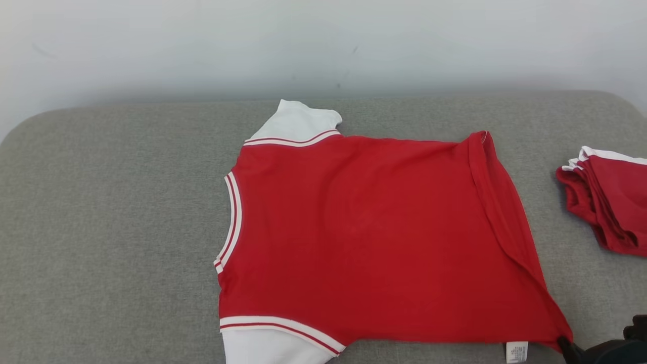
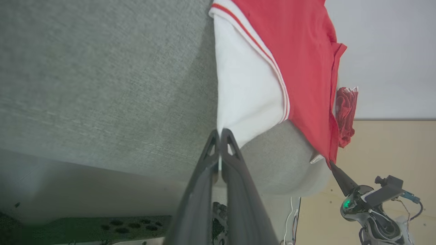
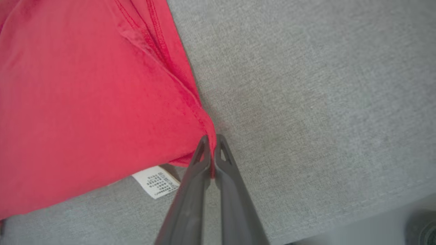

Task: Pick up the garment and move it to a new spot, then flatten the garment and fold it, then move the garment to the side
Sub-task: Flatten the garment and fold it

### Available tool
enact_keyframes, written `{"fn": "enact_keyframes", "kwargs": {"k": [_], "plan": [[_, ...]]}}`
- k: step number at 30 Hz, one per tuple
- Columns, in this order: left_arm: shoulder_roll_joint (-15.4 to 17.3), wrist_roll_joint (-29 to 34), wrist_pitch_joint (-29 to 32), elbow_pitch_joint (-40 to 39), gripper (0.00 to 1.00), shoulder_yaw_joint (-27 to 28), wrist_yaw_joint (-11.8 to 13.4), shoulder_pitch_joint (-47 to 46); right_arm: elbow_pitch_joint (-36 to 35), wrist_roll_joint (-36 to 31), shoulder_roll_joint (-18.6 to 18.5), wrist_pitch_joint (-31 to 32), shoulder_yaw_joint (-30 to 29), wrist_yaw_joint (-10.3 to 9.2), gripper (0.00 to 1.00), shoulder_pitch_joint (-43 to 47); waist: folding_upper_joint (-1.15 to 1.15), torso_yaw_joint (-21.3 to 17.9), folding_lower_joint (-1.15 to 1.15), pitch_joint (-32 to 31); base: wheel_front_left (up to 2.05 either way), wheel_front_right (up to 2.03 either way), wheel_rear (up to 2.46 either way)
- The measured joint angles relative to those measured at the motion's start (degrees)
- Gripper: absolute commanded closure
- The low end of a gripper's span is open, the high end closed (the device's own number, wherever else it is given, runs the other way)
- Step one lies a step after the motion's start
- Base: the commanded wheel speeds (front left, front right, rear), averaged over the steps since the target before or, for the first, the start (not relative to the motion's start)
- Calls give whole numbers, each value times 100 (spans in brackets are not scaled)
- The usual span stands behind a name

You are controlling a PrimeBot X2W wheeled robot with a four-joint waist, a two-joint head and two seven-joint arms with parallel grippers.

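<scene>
The garment (image 1: 364, 232) is a red top with white sleeves, spread nearly flat on the grey cushion (image 1: 111, 212), collar to the left. My right gripper (image 1: 562, 343) (image 3: 212, 137) is shut on the red hem corner, just beside the white care label (image 3: 156, 181). My left gripper (image 2: 219, 131) is shut on the edge of the near white sleeve (image 2: 245, 88), at the cushion's front edge. The far sleeve (image 1: 298, 121) lies flat near the wall. The right hem side is folded over in a strip.
A pile of folded red and white garments (image 1: 611, 202) sits at the cushion's right end. A pale wall runs behind the cushion. Bare grey fabric stretches to the left of the garment.
</scene>
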Motion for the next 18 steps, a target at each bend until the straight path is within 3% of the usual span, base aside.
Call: {"fn": "enact_keyframes", "kwargs": {"k": [9, 13, 18], "plan": [[321, 31, 409, -65, 100, -107, 450, 151, -23, -236, 1, -56, -11, 0, 100, 93, 0, -180, 0, 17, 0, 0, 0], [279, -21, 270, -190, 100, 38, 348, 137, 60, -137, 1, -162, -5, 0, 100, 82, 0, -220, 0, 11, 0, 0, 0], [-22, -30, -151, -259, 100, 303, 68, -163, 122, 344, 0, -516, 59, 0, 100, -87, 0, -261, 0, 6, 0, 0, 0]]}}
